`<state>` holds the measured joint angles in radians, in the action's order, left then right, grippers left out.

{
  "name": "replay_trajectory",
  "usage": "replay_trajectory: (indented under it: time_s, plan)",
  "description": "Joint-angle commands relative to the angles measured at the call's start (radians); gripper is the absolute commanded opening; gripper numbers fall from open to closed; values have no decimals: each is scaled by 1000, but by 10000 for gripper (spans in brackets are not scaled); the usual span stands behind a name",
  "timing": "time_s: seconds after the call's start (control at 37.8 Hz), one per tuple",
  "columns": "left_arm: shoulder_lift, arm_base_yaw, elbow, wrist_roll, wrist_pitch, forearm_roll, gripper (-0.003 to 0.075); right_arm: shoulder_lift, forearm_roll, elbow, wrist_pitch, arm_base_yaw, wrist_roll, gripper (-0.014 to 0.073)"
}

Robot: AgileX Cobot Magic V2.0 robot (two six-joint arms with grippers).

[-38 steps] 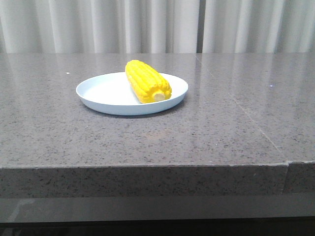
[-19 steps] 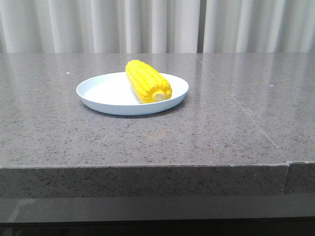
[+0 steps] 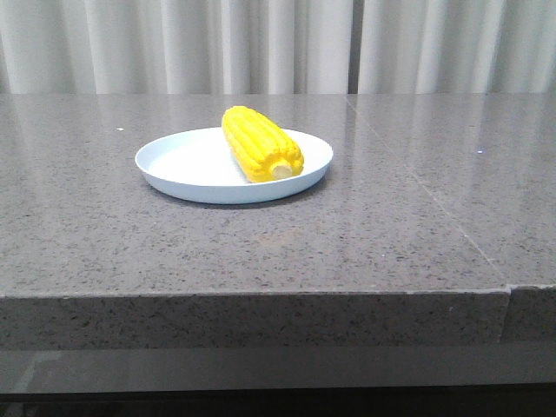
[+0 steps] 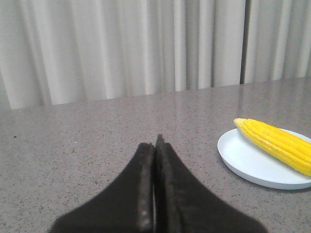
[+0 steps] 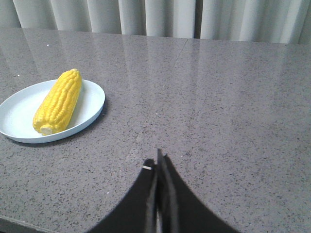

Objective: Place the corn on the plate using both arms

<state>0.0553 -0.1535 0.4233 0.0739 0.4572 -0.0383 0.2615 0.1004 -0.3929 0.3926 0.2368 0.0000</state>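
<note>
The yellow corn (image 3: 260,143) lies on the pale blue-white plate (image 3: 187,165) on the grey stone table, its cream stub end toward the front. It rests on the plate's right half. Neither arm shows in the front view. In the left wrist view the left gripper (image 4: 155,145) is shut and empty, well apart from the plate (image 4: 243,160) and corn (image 4: 279,143). In the right wrist view the right gripper (image 5: 158,162) is shut and empty, apart from the plate (image 5: 19,114) and corn (image 5: 58,99).
The grey speckled table (image 3: 347,234) has a front edge near the camera and a seam line running along its right side. White curtains (image 3: 278,43) hang behind the table.
</note>
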Motion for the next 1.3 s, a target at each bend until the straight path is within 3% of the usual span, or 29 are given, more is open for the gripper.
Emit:
replay_trajectory:
  time_s: [0.0,0.13,0.42,0.74,1.27]
  plan:
    - [15,1,19,-1,-77,-8,-20,7,-8,-24,-84,-4,-11,2]
    - [-14,25,-36,-1,-165,-8,-20,7,-8,-24,-84,-4,-11,2]
    - [-80,184,-262,-1,-296,-8,-20,8,-8,-24,-82,-4,-11,2]
    - [-80,193,-433,-1,-363,-8,-20,8,-8,-24,-82,-4,-11,2]
    - [-79,193,-432,-1,-330,-8,-20,8,-8,-24,-82,-4,-11,2]
